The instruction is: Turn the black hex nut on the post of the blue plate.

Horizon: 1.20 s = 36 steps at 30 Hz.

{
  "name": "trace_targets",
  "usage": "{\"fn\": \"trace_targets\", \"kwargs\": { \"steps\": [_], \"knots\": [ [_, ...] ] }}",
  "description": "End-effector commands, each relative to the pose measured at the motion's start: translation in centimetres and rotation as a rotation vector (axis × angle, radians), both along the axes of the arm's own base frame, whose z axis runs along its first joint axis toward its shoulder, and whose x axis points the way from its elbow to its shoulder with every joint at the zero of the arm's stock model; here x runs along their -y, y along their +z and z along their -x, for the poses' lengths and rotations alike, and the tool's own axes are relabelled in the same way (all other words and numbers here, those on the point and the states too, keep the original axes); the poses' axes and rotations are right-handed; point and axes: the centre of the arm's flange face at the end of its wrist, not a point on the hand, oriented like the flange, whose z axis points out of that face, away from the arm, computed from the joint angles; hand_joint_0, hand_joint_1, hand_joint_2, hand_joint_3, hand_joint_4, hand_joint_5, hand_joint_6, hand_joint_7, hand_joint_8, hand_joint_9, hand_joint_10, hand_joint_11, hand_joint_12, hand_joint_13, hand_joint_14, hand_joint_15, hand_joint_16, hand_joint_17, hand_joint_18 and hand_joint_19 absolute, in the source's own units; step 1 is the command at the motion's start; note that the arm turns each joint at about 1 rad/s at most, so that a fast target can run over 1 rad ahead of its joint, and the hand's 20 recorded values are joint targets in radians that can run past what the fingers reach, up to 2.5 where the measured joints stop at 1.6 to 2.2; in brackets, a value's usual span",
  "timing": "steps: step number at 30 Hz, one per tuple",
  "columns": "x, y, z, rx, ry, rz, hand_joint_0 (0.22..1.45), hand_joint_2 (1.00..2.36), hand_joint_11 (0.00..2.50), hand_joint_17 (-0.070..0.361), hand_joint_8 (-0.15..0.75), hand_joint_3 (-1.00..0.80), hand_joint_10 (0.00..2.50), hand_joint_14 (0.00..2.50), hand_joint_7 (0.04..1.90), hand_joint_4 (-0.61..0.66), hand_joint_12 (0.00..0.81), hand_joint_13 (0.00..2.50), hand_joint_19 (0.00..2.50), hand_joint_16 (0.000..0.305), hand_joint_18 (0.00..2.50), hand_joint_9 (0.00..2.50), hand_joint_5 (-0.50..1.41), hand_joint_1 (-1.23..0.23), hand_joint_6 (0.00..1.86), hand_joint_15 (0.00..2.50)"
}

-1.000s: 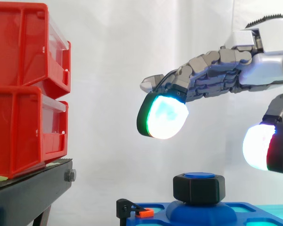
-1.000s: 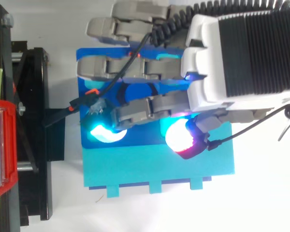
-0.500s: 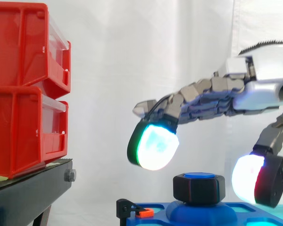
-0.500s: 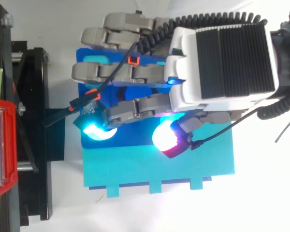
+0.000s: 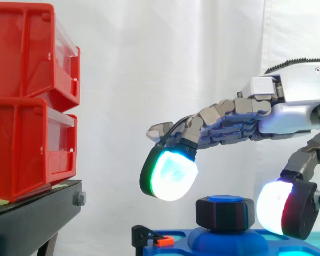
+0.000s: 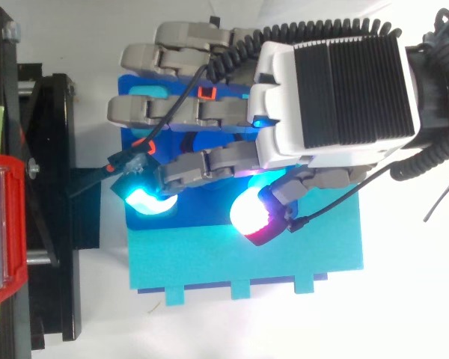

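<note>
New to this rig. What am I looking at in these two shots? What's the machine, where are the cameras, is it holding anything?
The machine is a robot's hand with fingers and a thumb. The glowing blobs are its own fingertip pads, not lamps.

One picture is taken from beside the work, looking level across it, with the hand coming in from the right. The other looks straight down on the same scene.

Below the hand lies a blue plate. Its post carries a black hex nut, the part to be turned. At the left, red bins sit on a black stand, with a white curtain behind.

The hand holds nothing. Its fingers are open, with one pad above and left of the nut and the thumb's pad low at its right.
</note>
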Motion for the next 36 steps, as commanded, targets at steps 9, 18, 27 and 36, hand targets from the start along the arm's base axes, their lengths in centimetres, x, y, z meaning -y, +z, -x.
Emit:
{"fn": "trace_targets", "kwargs": {
  "steps": [9,18,27,36],
  "knots": [
    [1.3,0.1,0.2,0.004,-0.010,0.002,0.51,1.00,0.00,0.104,0.100,-0.50,0.00,0.00,0.61,-0.09,0.303,0.00,0.00,0.046,0.00,0.00,-0.30,-0.80,0.50,0.00],
    [2.3,-0.1,0.5,-0.003,-0.005,0.012,0.53,1.00,0.00,0.102,0.095,-0.50,0.00,0.00,0.62,-0.09,0.298,0.00,0.00,0.045,0.00,0.00,-0.30,-0.79,0.50,0.00],
    [3.0,-1.5,0.2,-0.014,-0.010,0.018,0.52,1.00,0.00,0.103,0.097,-0.50,0.00,0.00,0.62,-0.08,0.299,0.00,0.00,0.046,0.00,0.00,-0.30,-0.80,0.50,0.00],
    [3.1,-1.6,0.3,-0.019,-0.007,0.019,0.52,1.00,0.00,0.103,0.097,-0.50,0.00,0.00,0.62,-0.08,0.300,0.00,0.00,0.046,0.00,0.00,-0.30,-0.80,0.50,0.00]
  ]
}}
